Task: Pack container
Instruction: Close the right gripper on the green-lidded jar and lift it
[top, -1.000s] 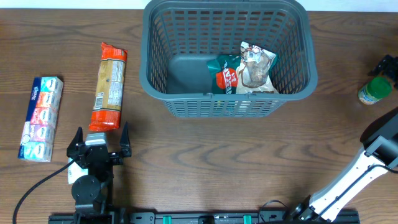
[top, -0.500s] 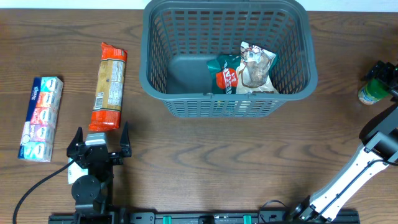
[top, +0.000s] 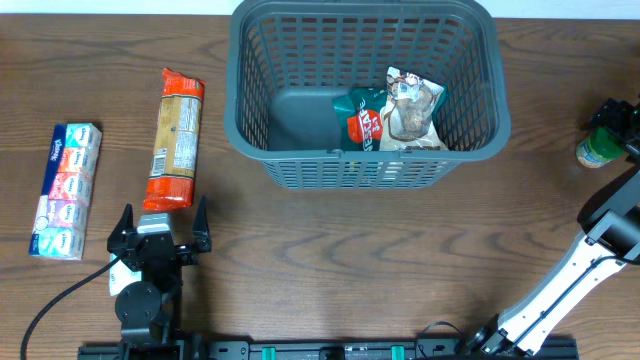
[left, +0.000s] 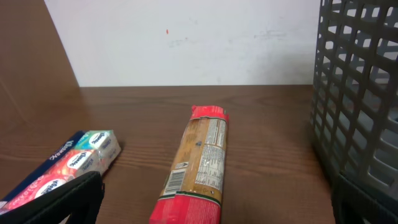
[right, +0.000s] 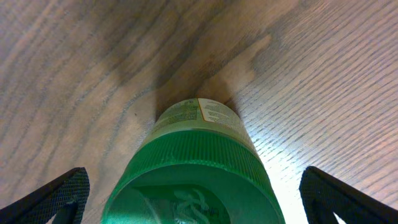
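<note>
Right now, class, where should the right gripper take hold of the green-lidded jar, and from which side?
Grip the ribbed green lid, coming straight down from above. The jar stands upright, round lid uppermost, and the open right gripper has a finger on each side, so closing there should hold.

My R claw (right: 199, 194) straddles the green-lid jar (right: 198, 140) w/ gaps both sides. Container (top: 238, 90): left floor free, snack packets (top: 398, 112) block right half.

Dark grey slotted container (top: 360, 172), green ribbed-lid bottle (right: 194, 168), red-ended tan packet (top: 174, 138), brown woodgrain table (top: 330, 250)
</note>
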